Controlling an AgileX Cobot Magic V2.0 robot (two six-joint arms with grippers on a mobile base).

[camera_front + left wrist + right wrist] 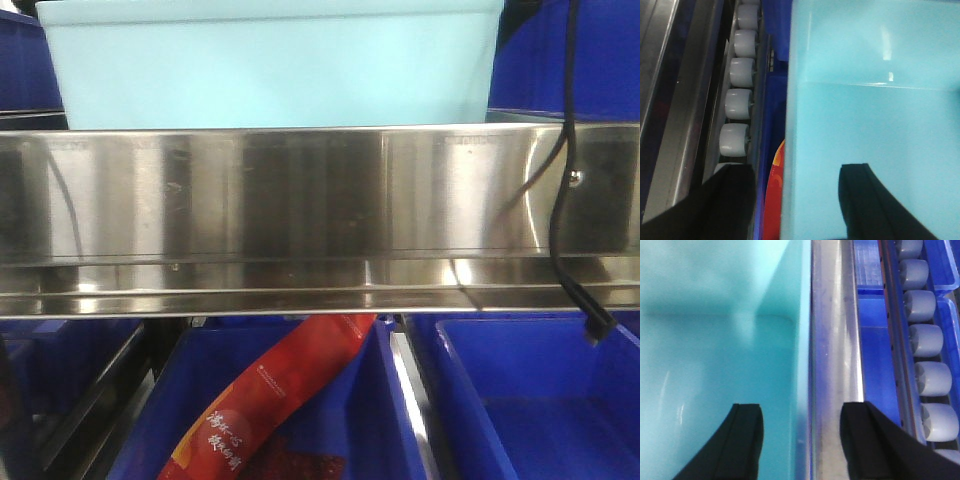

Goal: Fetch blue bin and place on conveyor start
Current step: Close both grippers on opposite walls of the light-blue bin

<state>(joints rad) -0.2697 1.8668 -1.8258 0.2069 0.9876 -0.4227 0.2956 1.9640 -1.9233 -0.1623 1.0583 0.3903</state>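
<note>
The blue bin [270, 70], a pale cyan tub, stands on the upper shelf behind a steel rail. In the left wrist view the bin [865, 110] fills the right side. My left gripper [795, 200] is open and straddles the bin's left wall, one finger [730, 200] outside and the other [870, 200] inside. In the right wrist view the bin [715, 365] fills the left side. My right gripper [802, 440] is open astride the right wall, one finger [742, 440] inside and one [875, 440] over the steel. Neither gripper's fingers touch the wall. The conveyor start is out of view.
A shiny stainless-steel rail [300, 200] runs across the shelf front. Dark blue bins [540, 400] sit below, one holding a red packet [290, 390]. A black cable [565, 200] hangs at the right. Rows of grey rollers [737, 102] [927, 340] flank the bin.
</note>
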